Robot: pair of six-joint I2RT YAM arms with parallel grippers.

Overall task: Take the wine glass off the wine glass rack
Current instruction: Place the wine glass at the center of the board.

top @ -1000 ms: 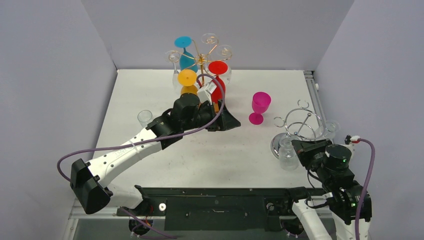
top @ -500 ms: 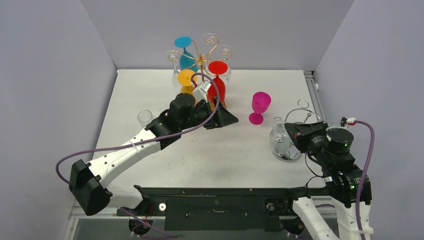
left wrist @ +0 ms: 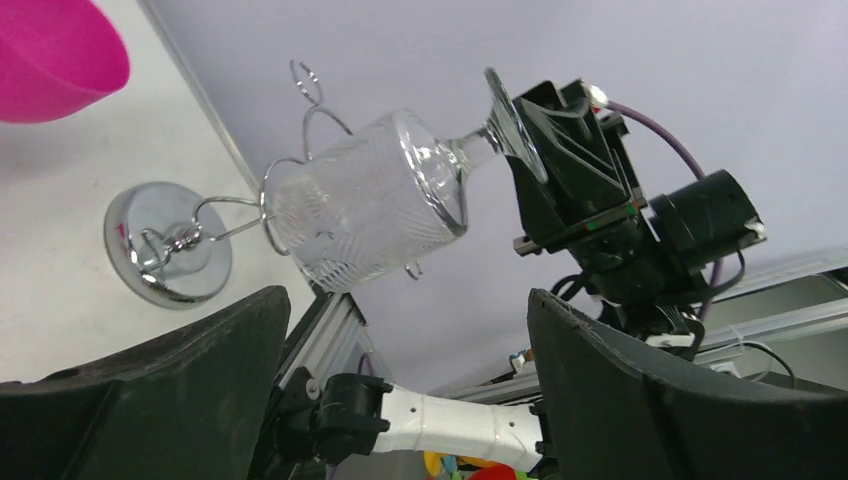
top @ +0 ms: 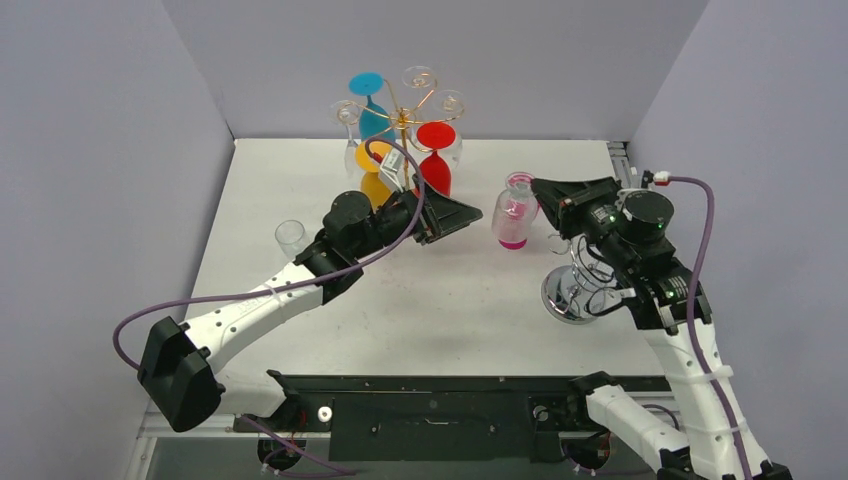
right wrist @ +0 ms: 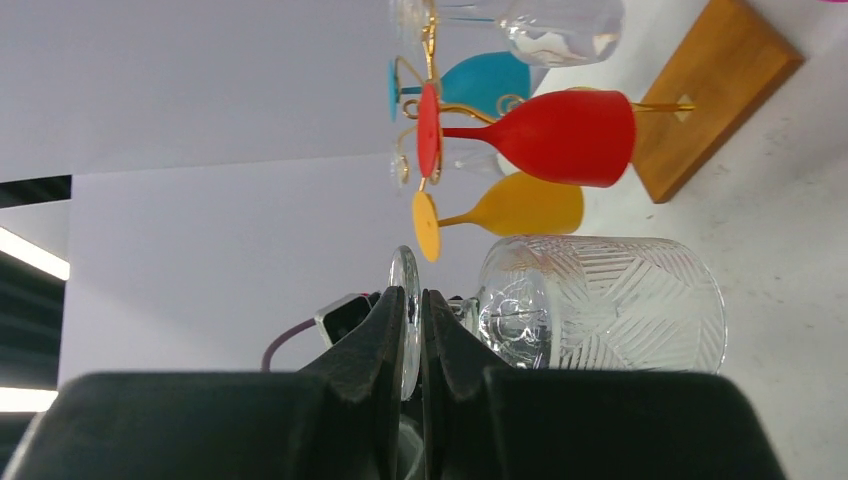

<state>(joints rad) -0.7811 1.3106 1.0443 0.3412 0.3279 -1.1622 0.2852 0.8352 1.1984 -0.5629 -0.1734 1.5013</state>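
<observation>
Clear glass, pinched only by its thin foot in the right gripper, could be levered loose; left gripper spread wide near gold rack.

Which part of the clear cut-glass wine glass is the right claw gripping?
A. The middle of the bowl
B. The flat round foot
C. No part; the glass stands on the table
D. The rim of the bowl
B: in the right wrist view, the right claw is pinched shut on the thin round foot of the clear cut-glass wine glass, with the bowl sticking out free to the side.
</observation>
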